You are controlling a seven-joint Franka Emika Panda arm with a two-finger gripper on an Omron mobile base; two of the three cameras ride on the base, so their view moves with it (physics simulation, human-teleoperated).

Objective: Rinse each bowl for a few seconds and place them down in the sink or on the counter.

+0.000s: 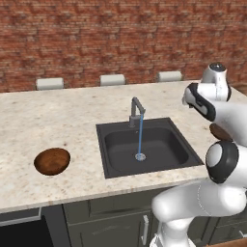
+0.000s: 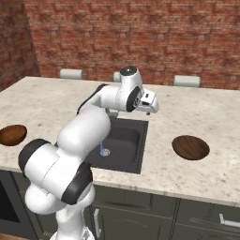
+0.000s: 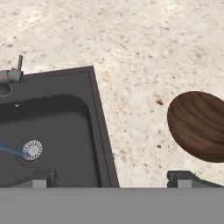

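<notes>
One wooden bowl [image 1: 52,161] rests on the counter [image 1: 48,116] left of the black sink [image 1: 103,132]. A second bowl [image 2: 190,147] lies on the counter right of the sink; in the hand view this bowl [image 3: 199,126] is at the right edge. The faucet [image 1: 136,110] runs a thin blue stream [image 1: 140,135] onto the drain [image 3: 32,149]. My gripper [image 2: 153,108] hovers open and holding nothing above the counter, between the sink's right rim and the right bowl. In the hand view the gripper [image 3: 111,179] has wide-apart fingertips [image 3: 183,178] straddling the sink rim [image 3: 99,113].
Three pale stool tops [image 1: 49,83] line the far counter edge under a red brick wall. Dark cabinets [image 2: 140,211] stand below the counter front. My own arm covers part of the right bowl in the left base view.
</notes>
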